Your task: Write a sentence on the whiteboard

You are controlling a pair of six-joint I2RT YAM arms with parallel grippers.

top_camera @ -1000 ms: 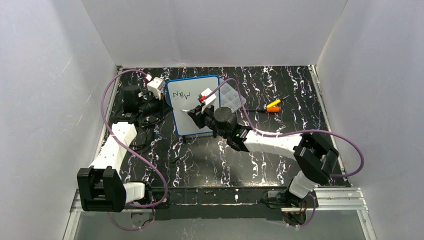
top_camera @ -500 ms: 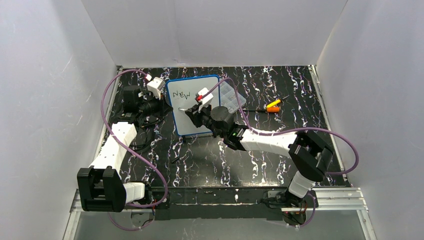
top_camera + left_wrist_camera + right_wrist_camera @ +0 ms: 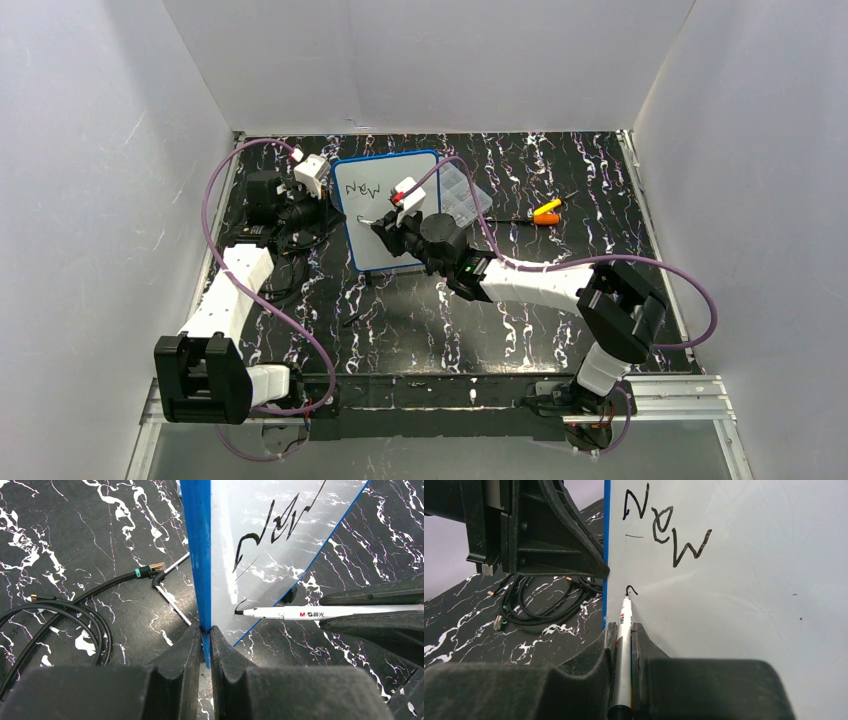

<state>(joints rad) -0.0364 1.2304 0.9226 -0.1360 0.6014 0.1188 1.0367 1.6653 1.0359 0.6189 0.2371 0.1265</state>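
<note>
On the black marbled counter the whiteboard stands toward the rear left, just beside a clear compartment box. It is steadied by the left hand, whose fingers are pressed together on the blue frame at the board's left edge.

Over the last second the right arm has shifted only slightly leftward at the board. The right hand, clamped on a white marker, now points at the left margin below the first word.

The sentence reads only "New" so far. Under it, where the board was blank a moment ago, a small black hook has appeared at the marker's tip (tip touching the surface, as far as the wrist views show).

By my reading the second line has just begun, so most of the writing is still ahead.
</note>
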